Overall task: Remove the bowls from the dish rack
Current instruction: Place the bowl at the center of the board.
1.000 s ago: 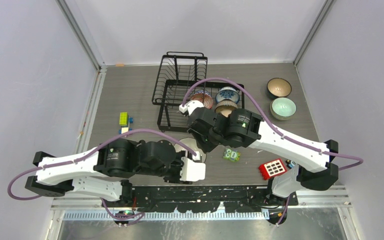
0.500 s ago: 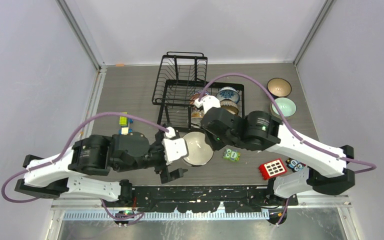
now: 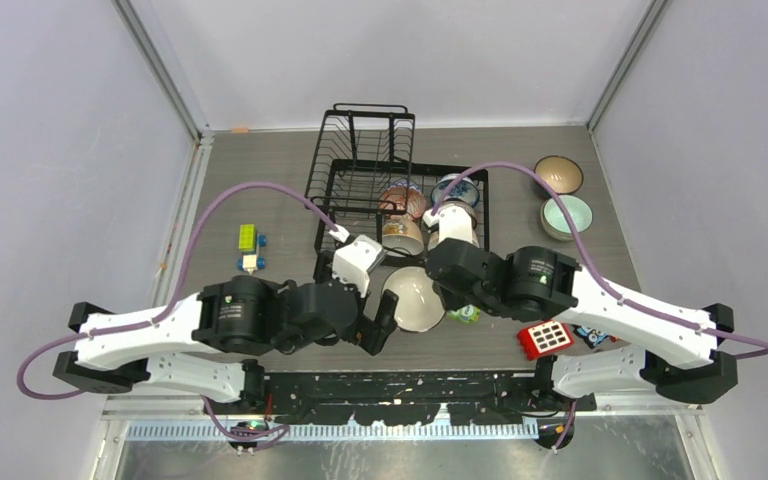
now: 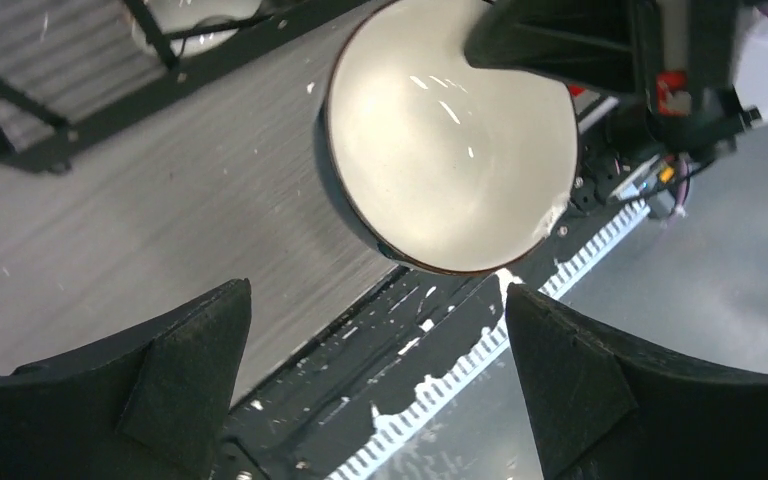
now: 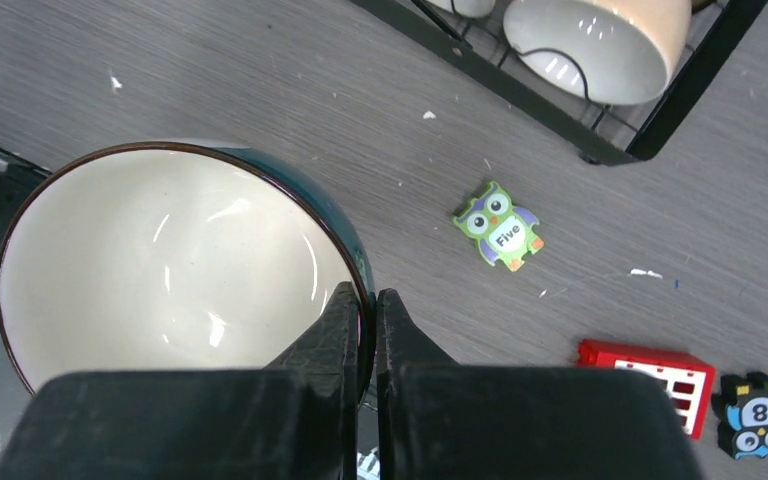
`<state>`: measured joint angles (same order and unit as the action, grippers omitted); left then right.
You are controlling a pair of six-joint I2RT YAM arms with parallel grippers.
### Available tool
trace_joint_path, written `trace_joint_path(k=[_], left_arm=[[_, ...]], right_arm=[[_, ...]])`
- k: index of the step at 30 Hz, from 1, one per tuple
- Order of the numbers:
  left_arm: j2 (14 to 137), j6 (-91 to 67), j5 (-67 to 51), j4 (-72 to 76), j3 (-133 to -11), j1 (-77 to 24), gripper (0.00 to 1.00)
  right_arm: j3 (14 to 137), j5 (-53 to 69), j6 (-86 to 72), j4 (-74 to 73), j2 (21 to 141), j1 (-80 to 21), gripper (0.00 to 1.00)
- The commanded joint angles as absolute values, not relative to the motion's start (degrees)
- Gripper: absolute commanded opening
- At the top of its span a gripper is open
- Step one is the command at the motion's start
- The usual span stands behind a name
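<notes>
A dark teal bowl (image 3: 412,298) with a cream inside hangs tilted over the table in front of the rack. My right gripper (image 5: 368,300) is shut on its rim (image 5: 358,262), one finger inside and one outside. My left gripper (image 4: 375,340) stands wide open just short of that bowl (image 4: 450,130), touching nothing. The black wire dish rack (image 3: 358,170) stands behind. In it sit a reddish patterned bowl (image 3: 403,198), a blue-patterned bowl (image 3: 457,187) and a cream bowl (image 3: 401,236). The right arm hides part of the rack's front.
A tan-lined bowl (image 3: 558,174) and a mint bowl (image 3: 567,216) rest on the table at the far right. A green owl tile (image 5: 500,225) and a red block (image 5: 650,375) lie near the right arm. Small toy blocks (image 3: 249,245) sit left of the rack.
My left gripper has opened wide and let go of the teal bowl. The right gripper has kept its grip on the rim and shifted right.
</notes>
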<state>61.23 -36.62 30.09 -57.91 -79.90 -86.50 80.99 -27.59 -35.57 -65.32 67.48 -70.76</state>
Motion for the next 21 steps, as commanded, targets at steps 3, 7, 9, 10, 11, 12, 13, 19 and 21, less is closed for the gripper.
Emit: trace_joint_path(k=[3,7,9,10,11,12,13,19,21], left_arm=[[60.28,-64.75,42.91,-58.3,-76.66,-86.57,1.0],[62.0,-75.06,47.96,-63.25,-76.44,-86.59,1.0],[64.3,-78.01,49.28,-66.26,-77.74,-86.57,1.0],[65.77,-79.43,50.0,-68.29,-78.82,-86.57,1.0],[67.6,-80.56,50.72,-70.59,-80.06,-86.57,1.0],[69.38,-81.71,51.51,-72.88,-81.55,-86.5,1.0],[71.04,-82.39,52.15,-74.92,-82.89,-86.42,1.0],[77.18,-85.39,53.21,-81.7,-86.6,-84.63,0.97],[77.12,-85.3,51.98,-80.36,-85.47,-83.5,0.93]], right_arm=[[77.55,-31.08,-42.39,-58.75,65.65,-70.77,0.01],[75.19,-32.42,-44.6,-57.17,65.8,-70.84,0.01],[74.14,-33.35,-45.99,-56.24,66.27,-70.81,0.01],[73.68,-33.95,-46.7,-55.86,66.49,-70.8,0.01],[73.18,-34.68,-47.57,-55.42,66.71,-70.82,0.01],[72.73,-34.99,-48.2,-54.8,66.83,-70.84,0.01],[72.45,-35.35,-48.83,-54.28,66.98,-70.82,0.01],[71.89,-36.01,-50.87,-52.84,67.5,-70.84,0.01],[72.09,-36.06,-50.89,-52.92,67.63,-70.82,0.01]])
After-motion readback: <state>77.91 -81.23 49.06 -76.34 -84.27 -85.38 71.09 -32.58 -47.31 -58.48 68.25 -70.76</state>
